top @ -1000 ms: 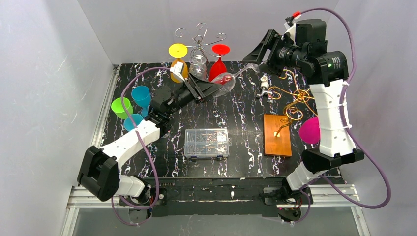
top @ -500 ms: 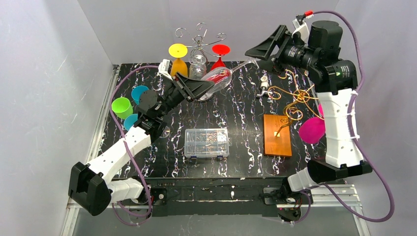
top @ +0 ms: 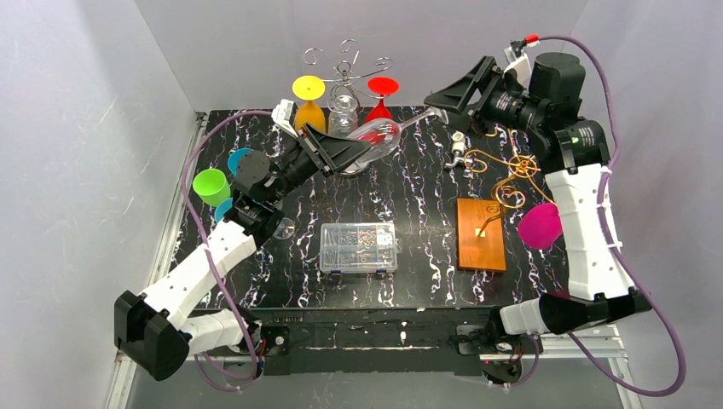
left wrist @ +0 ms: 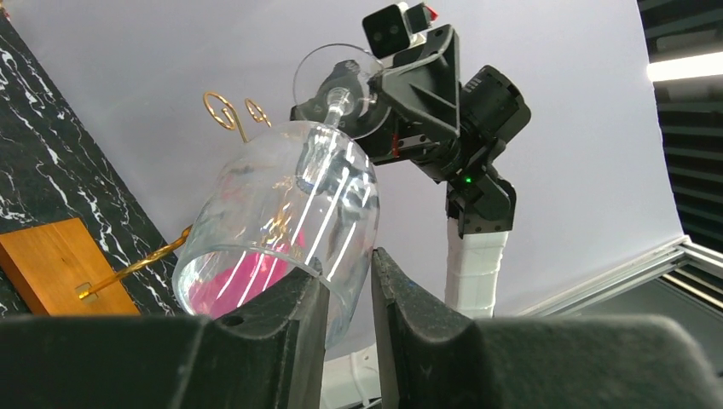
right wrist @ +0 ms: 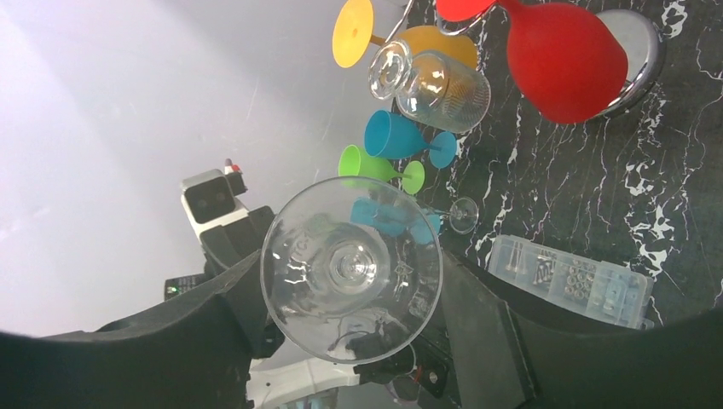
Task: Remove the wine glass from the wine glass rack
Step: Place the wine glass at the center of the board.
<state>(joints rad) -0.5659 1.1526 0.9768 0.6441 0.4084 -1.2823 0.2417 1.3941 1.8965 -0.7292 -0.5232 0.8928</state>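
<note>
In mid-air | left gripper [left wrist: 345, 266] pinches wine glass [left wrist: 281, 204] rim; right gripper [right wrist: 351, 266] tips obscured

Worktop: black worktop [top: 426, 213], streaked with white marble veins.
Held glass: clear stemmed wine glass [left wrist: 281, 213], colourless.
Pincers: left pincer [left wrist: 345, 281] and right pincer [right wrist: 351, 268], both black.
Arms: left arm [top: 196, 268] and right arm [top: 584, 221], white shells with black joints; purple cable [top: 560, 37].
Silver rack: silver wire rack with curled tips [top: 345, 60].
Hung glasses: yellow plastic wine glass [top: 309, 87]; red plastic wine glass [top: 383, 86]; clear finely textured glass [top: 344, 109].
Goblets: lime green plastic goblet [top: 210, 182]; blue plastic goblet [top: 242, 159].
Gold rack: gold wire rack [top: 516, 166] on an orange-brown wooden base [top: 480, 234].
Right edge: magenta plastic wine glass [top: 539, 226].
Box: clear plastic compartment box [top: 359, 247], greyish contents.
</note>
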